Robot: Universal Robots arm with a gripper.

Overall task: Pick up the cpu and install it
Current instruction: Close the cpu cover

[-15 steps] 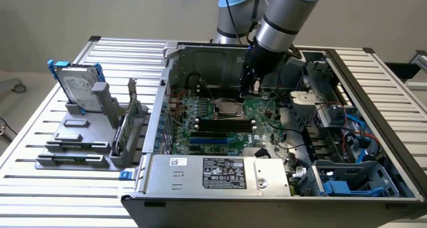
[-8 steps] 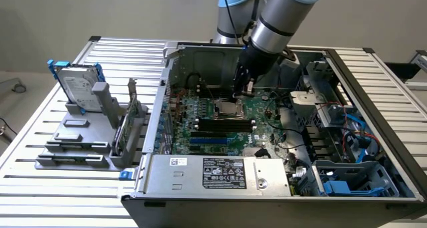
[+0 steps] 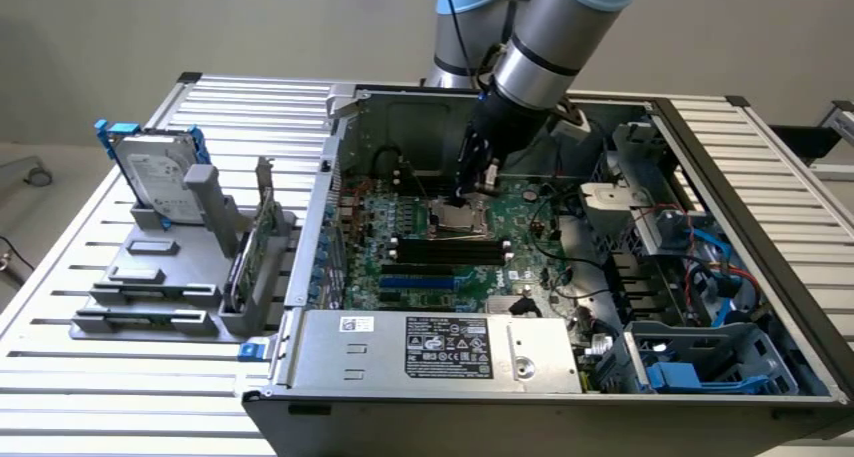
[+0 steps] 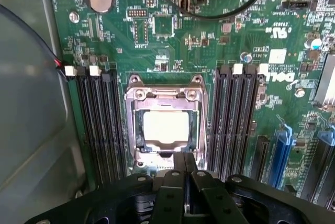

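The gripper [image 4: 183,157] is hovering just over the socket [image 4: 131,125], fingers clenched together and grasping nothing. The cpu [image 4: 166,127] is lying flat inside that metal frame, between two banks of black memory slots [image 4: 99,124] on the green motherboard [image 4: 172,51].

Slatted metal table [image 3: 107,397] before plain grey wall [image 3: 200,17].

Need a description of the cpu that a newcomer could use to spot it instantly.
Inside the open computer case, look at the green motherboard, between the two banks of RAM slots. There a square metal socket frame surrounds the cpu, a flat pale square plate; its neighbours are long black slots, while it is a bright bare square ringed by metal.
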